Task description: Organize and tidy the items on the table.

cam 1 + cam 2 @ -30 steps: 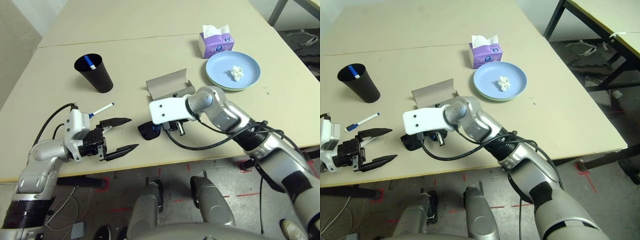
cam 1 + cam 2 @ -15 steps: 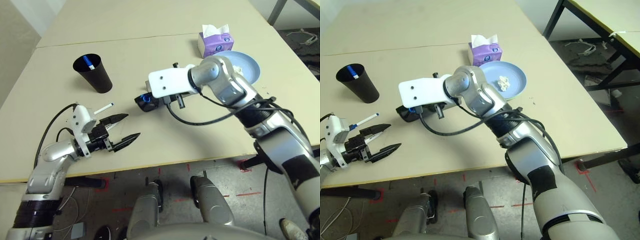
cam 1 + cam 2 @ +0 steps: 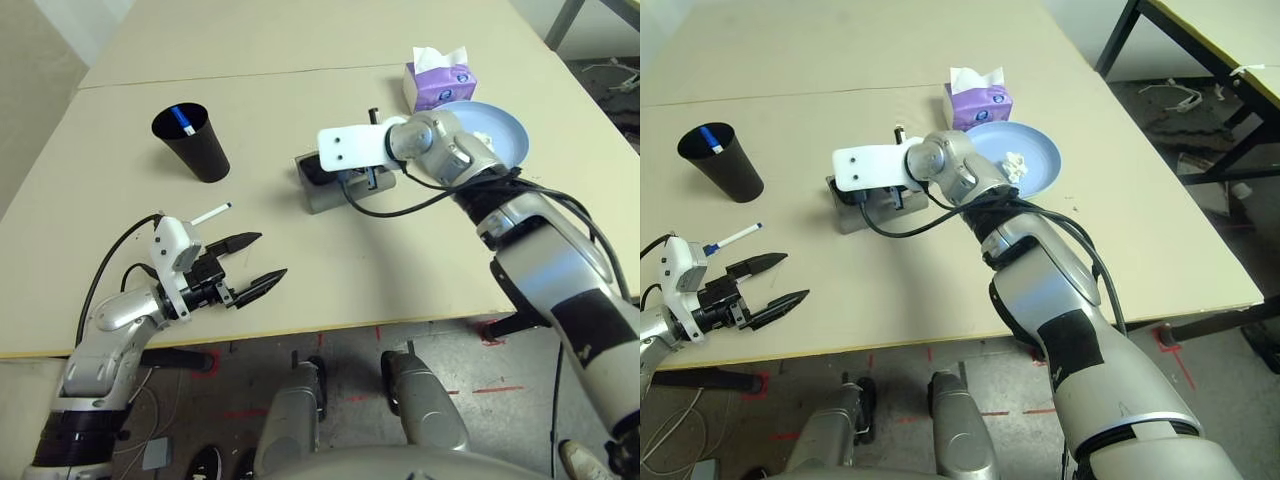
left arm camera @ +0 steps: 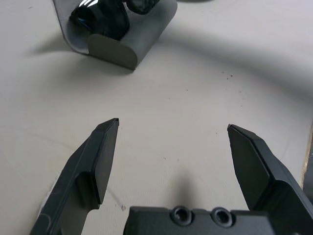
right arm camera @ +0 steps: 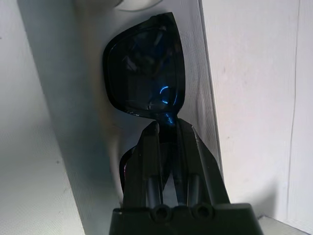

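The black sunglasses point(image 5: 144, 63) lie in the open grey glasses case point(image 3: 325, 197) at mid-table, and my right gripper point(image 5: 166, 128) is shut on their bridge. My left gripper point(image 3: 272, 255) hovers open and empty near the table's front left edge, pointing toward the case point(image 4: 115, 51). One white marker with a blue cap point(image 3: 210, 214) lies on the table just behind it. Another marker point(image 3: 181, 120) stands in a black cup point(image 3: 192, 150). A crumpled white tissue point(image 3: 1017, 160) rests on the light-blue plate point(image 3: 1040, 150) behind my right forearm.
A purple tissue box point(image 3: 438, 82) stands at the back, next to the plate. A thin seam point(image 3: 250, 75) runs across the beige table point(image 3: 420, 250) behind the cup. Bare tabletop lies between my left gripper and the case.
My right gripper has carried the sunglasses from the table's front up and back into the grey case. My left gripper has stayed open, shifting slightly rightward.
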Robot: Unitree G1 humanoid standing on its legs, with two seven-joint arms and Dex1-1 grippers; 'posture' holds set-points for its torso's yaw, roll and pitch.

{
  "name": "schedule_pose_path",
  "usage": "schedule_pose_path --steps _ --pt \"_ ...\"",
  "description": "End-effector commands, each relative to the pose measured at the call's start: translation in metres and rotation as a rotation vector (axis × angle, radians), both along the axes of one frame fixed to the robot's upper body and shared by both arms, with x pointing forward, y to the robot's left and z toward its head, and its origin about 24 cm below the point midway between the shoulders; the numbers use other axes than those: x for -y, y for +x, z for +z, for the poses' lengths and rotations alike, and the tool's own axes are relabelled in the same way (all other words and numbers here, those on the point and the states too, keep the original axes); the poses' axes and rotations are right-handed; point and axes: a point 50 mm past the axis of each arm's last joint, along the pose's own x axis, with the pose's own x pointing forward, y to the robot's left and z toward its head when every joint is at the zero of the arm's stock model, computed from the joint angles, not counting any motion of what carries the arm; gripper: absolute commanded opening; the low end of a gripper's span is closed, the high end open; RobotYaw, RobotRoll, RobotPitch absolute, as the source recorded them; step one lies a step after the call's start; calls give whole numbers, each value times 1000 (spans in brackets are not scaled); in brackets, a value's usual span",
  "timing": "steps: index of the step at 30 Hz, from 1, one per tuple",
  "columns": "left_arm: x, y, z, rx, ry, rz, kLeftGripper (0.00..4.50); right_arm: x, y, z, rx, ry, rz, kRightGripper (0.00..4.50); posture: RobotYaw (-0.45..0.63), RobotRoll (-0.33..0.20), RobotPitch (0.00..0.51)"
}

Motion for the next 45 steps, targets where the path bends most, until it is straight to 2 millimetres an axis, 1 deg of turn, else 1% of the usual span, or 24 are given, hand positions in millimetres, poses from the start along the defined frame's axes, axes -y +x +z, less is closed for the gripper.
schedule_pose_path --steps 1,14,18,19,20,21,22,24,28,29,30,32,35,37,39,41,43,45 --pt "-3 -2 -4 -13 8 -5 4500 7 1 3 -51 -5 -13 219 -193 0 233" --pt "-6 4 -8 -13 17 -23 4500 0 -10 8 -236 28 28 219 -210 0 232" --pt "-8 5 -9 -8 21 -16 4500 1 -14 9 -317 32 33 219 -210 0 229" --pt "-9 6 -9 -7 21 -14 4500 2 -15 9 -332 30 34 948 -210 0 229" --pt "-10 6 -9 -6 23 -12 4500 2 -16 10 -347 33 34 1280 -211 0 228" --pt "-11 7 -9 -5 24 -12 4500 3 -16 11 -358 38 35 1501 -213 0 228" --pt "-11 7 -9 -5 25 -11 4500 3 -17 13 -365 44 35 1935 -213 0 228" --pt "-12 7 -9 -6 29 -12 4500 4 -17 17 -367 60 29 2570 -221 0 226" --pt "-13 10 -10 -5 28 -11 4500 8 -15 24 -350 75 11 4074 -229 0 224" --pt "-14 11 -10 -3 28 -10 4500 9 -15 27 -344 83 8 4390 -230 0 224" --pt "-14 12 -9 -1 25 -4 4500 10 -14 31 -335 102 3 4482 -230 0 226" --pt "-14 15 -8 8 15 8 4500 14 -13 45 -323 188 -2 4482 -226 0 227" --pt "-15 21 -6 24 16 58 4500 26 -19 61 -354 391 21 4482 -220 0 229" --pt "-15 25 -5 34 17 88 4500 39 -27 66 -396 506 33 4482 -219 0 230" --pt "-14 28 -4 42 17 108 4500 56 -39 68 -441 605 57 4482 -222 0 230" --pt "-13 30 -4 47 17 113 4500 77 -53 66 -501 713 50 4482 -230 0 229" --pt "-11 33 -3 48 15 111 4500 105 -73 57 -602 855 31 4482 -243 0 229" --pt "-10 36 -3 46 18 111 4500 124 -88 50 -638 942 28 4482 -256 0 227"
